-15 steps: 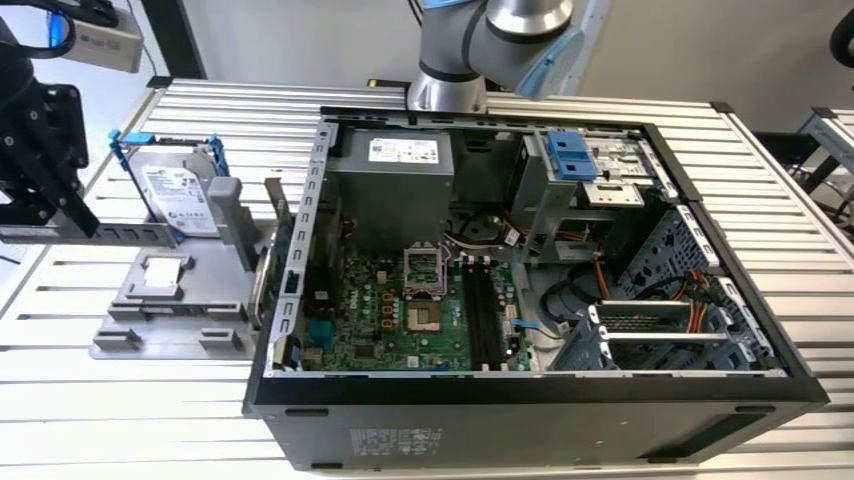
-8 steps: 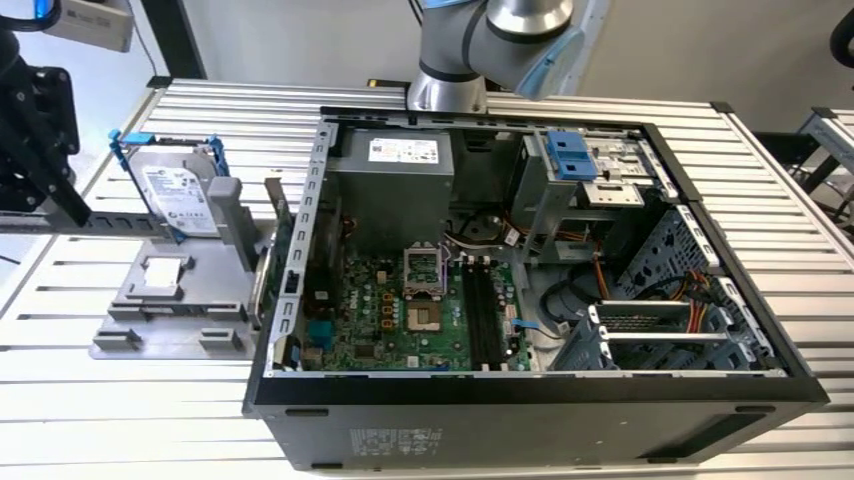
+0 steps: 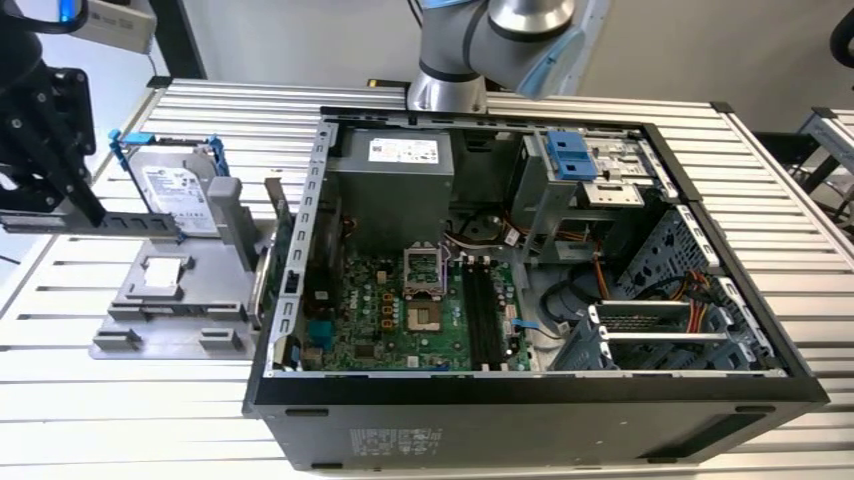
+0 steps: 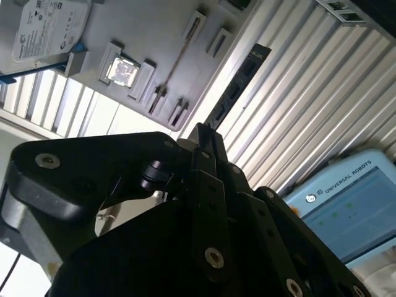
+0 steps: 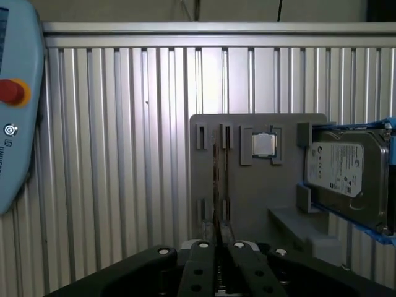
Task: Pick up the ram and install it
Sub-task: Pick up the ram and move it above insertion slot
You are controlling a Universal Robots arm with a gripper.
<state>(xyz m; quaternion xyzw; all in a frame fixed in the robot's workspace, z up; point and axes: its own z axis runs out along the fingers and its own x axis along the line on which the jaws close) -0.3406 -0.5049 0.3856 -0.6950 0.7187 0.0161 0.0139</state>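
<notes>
The ram (image 3: pixel 127 227) is a thin, dark greenish stick held level above the table at the exterior view's left, in front of the hard drive. My black gripper (image 3: pixel 88 214) is shut on it. In the second wrist view the ram (image 4: pixel 238 83) sticks out past the gripper (image 4: pixel 203 133). The first wrist view shows the ram (image 5: pixel 216 179) edge-on in the gripper (image 5: pixel 216 240), hanging over the narrow slots of the grey fixture plate (image 5: pixel 247 192). The open computer case (image 3: pixel 534 385) lies at the exterior view's right, with its motherboard (image 3: pixel 400 320) and long black memory slots (image 3: pixel 481 312) exposed.
The grey fixture plate (image 3: pixel 167 315) carries a silver hard drive in a blue frame (image 3: pixel 180 190), a square chip (image 3: pixel 162 273) and an upright card with a metal bracket (image 3: pixel 276 225). A pale blue pendant (image 5: pixel 15 124) lies on the ribbed metal table (image 3: pixel 107 400).
</notes>
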